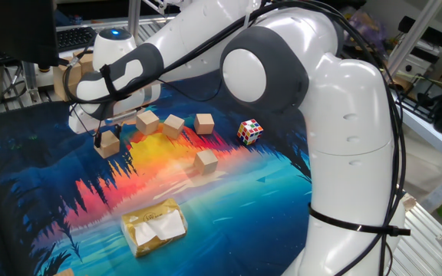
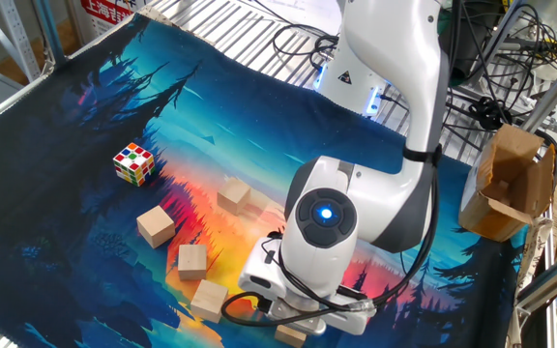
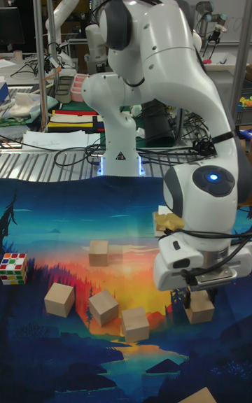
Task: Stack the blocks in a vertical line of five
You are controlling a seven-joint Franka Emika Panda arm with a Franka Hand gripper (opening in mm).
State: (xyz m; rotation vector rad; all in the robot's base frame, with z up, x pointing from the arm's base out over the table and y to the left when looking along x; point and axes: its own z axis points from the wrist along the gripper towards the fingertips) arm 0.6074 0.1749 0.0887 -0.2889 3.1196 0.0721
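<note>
Sunset-printed cloth (image 1: 229, 199) covers the table. At its nine-o'clock side in one fixed view, the gripper (image 1: 106, 140) straddles one block (image 1: 110, 142), fingers narrowed around it, probably to lift it for stacking. Four blocks (image 1: 173, 125) lie unstacked toward three o'clock, with a puzzle cube (image 1: 249, 131) beyond and a yellow packet (image 1: 154, 226) near six.

The gripper (image 1: 107, 136) sits low around one block (image 1: 109, 143), with three more blocks (image 1: 173, 125) bunched close at its 2 o'clock, so that side's tight. A fifth block (image 1: 206, 161) and the puzzle cube (image 1: 250, 131) sit further right. Toward 6 o'clock the mat (image 1: 44, 199) lies open until the yellow packet (image 1: 155, 226).
</note>
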